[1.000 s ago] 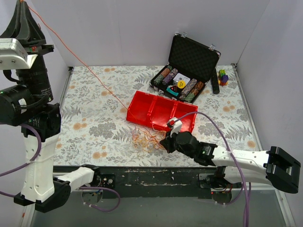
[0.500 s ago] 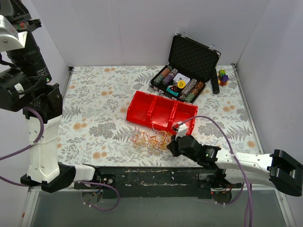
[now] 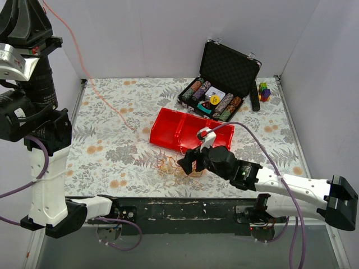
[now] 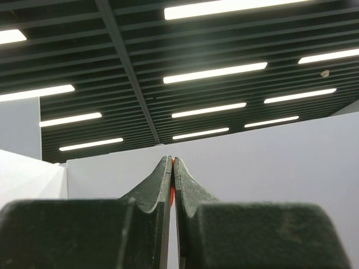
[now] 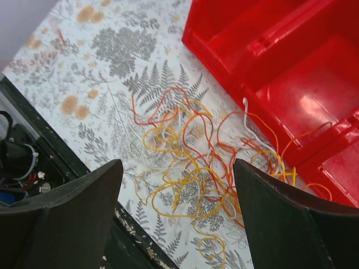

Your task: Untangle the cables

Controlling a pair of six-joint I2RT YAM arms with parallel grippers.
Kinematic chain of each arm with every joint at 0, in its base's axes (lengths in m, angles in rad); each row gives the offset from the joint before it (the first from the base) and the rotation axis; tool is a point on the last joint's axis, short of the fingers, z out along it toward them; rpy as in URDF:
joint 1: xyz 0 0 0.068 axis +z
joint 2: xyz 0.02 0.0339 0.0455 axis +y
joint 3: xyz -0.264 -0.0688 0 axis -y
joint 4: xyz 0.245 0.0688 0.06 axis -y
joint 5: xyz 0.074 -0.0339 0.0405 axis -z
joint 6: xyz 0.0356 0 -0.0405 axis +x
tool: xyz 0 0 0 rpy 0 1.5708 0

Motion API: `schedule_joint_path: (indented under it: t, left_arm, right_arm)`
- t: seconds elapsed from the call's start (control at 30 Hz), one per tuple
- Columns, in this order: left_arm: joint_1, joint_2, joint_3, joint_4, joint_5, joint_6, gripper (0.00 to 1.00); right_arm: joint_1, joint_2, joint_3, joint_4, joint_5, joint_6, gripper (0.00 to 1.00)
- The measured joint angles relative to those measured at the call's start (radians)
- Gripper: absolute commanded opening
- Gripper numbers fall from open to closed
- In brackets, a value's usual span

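The left gripper [image 4: 171,168] is clamped on what looks like one orange strand [image 3: 84,70], held high — the right gripper [image 5: 176,174], spread wide, should pin the tangle [image 5: 190,140] before any pull.

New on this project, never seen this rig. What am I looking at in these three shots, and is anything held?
Two robot arms are bolted at the table's near edge. The wide shot looks down from above and behind them. The other two shots come from a camera on each wrist.

The left pincer is raised high, pointing at the ceiling. It is shut on one orange strand, which trails down toward the cable pile. The right pincer is open above that pile of orange, yellow and white loops, and it holds nothing.

Also on the floral table are a red tray beside the pile and an open black case of poker chips at the back.
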Motion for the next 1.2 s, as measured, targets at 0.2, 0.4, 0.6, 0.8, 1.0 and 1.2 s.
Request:
schedule_joint_path:
  t: [0.2, 0.4, 0.6, 0.8, 1.0, 1.2]
  left_arm:
    - [0.000, 0.002, -0.002, -0.002, 0.062, -0.033, 0.00]
    - [0.000, -0.017, -0.021, -0.013, 0.109, -0.091, 0.00]
    - [0.000, -0.028, -0.021, -0.042, 0.151, -0.152, 0.00]
    - [0.000, -0.031, -0.022, -0.069, 0.193, -0.211, 0.00]
    - [0.000, -0.056, -0.079, -0.133, 0.256, -0.308, 0.00]
    - [0.000, -0.097, -0.248, -0.186, 0.338, -0.401, 0.00]
  right_arm:
    - [0.000, -0.023, 0.119, -0.030, -0.029, -0.069, 0.91]
    - [0.000, -0.014, 0.303, -0.020, -0.111, -0.153, 0.92]
    - [0.000, 0.006, 0.410, 0.049, -0.214, -0.195, 0.92]
    - [0.006, 0.099, 0.437, 0.063, -0.270, -0.208, 0.93]
    - [0.013, 0.159, 0.468, 0.057, -0.240, -0.233, 0.81]
    - [0.013, 0.239, 0.652, -0.005, -0.122, -0.255, 0.75]
